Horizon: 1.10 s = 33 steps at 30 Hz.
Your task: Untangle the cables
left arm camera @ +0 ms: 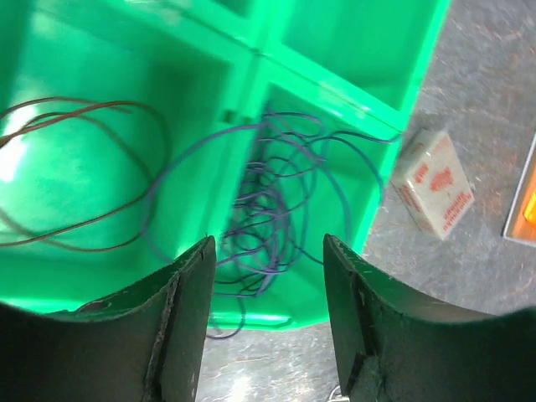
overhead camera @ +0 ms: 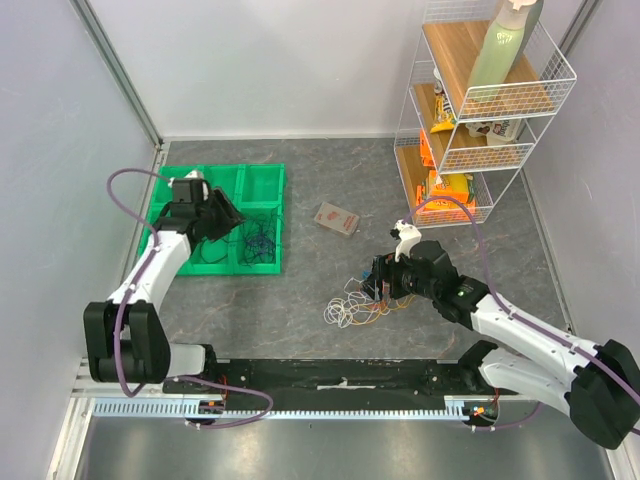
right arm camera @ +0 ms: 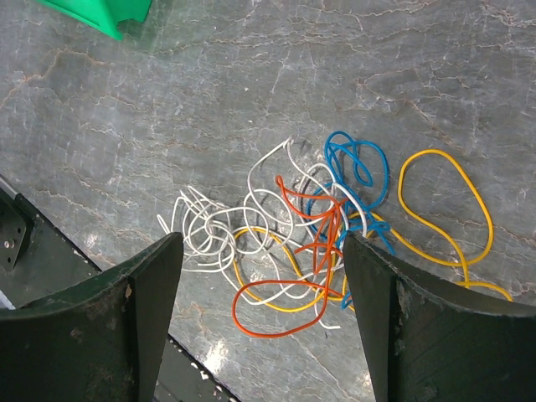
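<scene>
A tangle of cables (overhead camera: pixel 358 305) lies on the grey table in front of the right arm: white (right arm camera: pixel 209 230), orange-red (right arm camera: pixel 311 243), blue (right arm camera: pixel 356 163) and yellow (right arm camera: pixel 444 201) loops crossing each other. My right gripper (right arm camera: pixel 261 243) hovers just above this tangle, open, with nothing between its fingers. A bunch of dark purple cable (left arm camera: pixel 276 209) lies in a near compartment of the green tray (overhead camera: pixel 270 180), one loop hanging over the front wall. A thin brown-red loop (left arm camera: pixel 75 167) lies in the compartment beside it. My left gripper (left arm camera: pixel 268 243) is above the purple bunch, open and empty.
A small white and red box (overhead camera: pixel 336 218) lies on the table between the tray and the tangle. A white wire shelf (overhead camera: pixel 480 120) with packets and a bottle stands at the back right. Grey walls close the left, back and right sides.
</scene>
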Tool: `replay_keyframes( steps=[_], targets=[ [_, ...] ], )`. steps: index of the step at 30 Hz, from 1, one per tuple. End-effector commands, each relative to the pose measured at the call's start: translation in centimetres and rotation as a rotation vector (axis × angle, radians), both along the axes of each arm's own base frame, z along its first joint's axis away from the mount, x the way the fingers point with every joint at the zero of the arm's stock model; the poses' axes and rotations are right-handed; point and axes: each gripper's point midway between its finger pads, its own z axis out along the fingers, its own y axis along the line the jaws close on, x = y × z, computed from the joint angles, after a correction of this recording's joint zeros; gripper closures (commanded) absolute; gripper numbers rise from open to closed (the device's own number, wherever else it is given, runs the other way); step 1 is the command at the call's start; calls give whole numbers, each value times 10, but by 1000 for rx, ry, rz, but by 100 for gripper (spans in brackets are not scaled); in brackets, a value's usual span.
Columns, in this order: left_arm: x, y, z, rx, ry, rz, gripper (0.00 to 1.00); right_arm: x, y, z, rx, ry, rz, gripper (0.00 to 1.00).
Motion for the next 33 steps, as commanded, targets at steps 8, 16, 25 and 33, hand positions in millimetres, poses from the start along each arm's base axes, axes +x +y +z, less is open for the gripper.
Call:
replay_keyframes(
  steps=[8, 16, 25, 33],
  targets=[
    [-3, 59, -37, -127, 145, 209, 44, 0, 2, 14, 42, -46, 8, 16],
    [15, 47, -54, -231, 134, 199, 62, -2, -1, 14, 41, -46, -3, 15],
    [10, 54, -28, -176, 2, 213, 98, 0, 0, 13, 34, -45, 1, 15],
    [3, 42, -1, 94, -56, 123, 98, 1, 5, 9, 36, -33, 13, 15]
  ],
)
